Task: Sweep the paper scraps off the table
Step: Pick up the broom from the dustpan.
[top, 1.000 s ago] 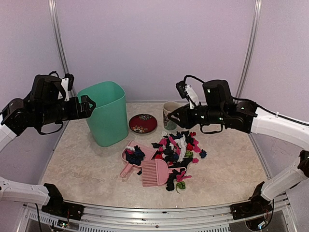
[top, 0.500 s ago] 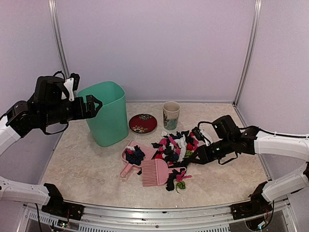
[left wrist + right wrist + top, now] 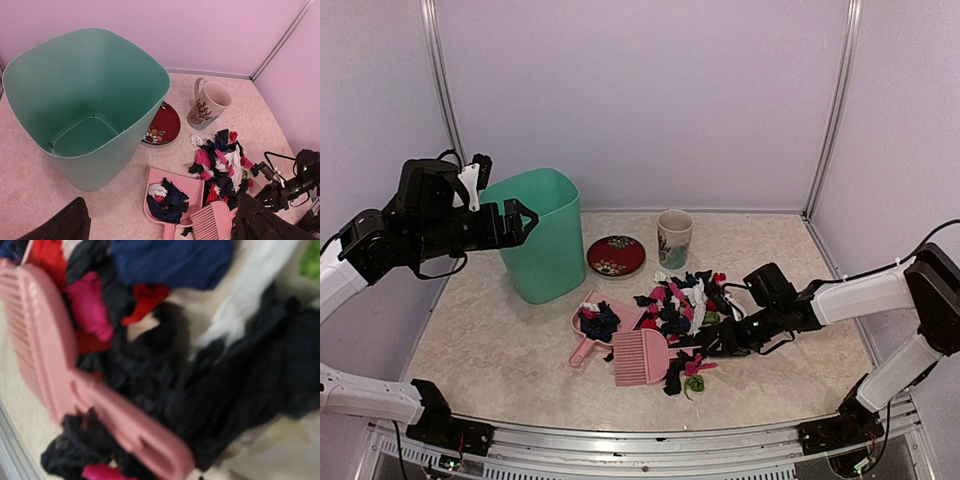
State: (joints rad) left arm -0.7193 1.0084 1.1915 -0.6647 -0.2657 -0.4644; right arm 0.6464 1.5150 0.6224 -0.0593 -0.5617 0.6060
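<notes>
Small crumpled paper scraps [image 3: 685, 305], mostly black, lie heaped at the centre of the beige stone-mottled table [image 3: 490, 350]. The right gripper [image 3: 712, 345] sits low at the heap's right side; its fingers are partly open. The left gripper [image 3: 523, 219] hovers, fingers wide apart, by the tall green plastic bin [image 3: 540, 250].

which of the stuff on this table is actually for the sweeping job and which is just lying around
For the job: crumpled paper scraps; beige mottled table; pink plastic dustpan; pink comb-like brush; likely the green plastic bin.
Lying about: red round patterned plate; white flowered mug.
</notes>
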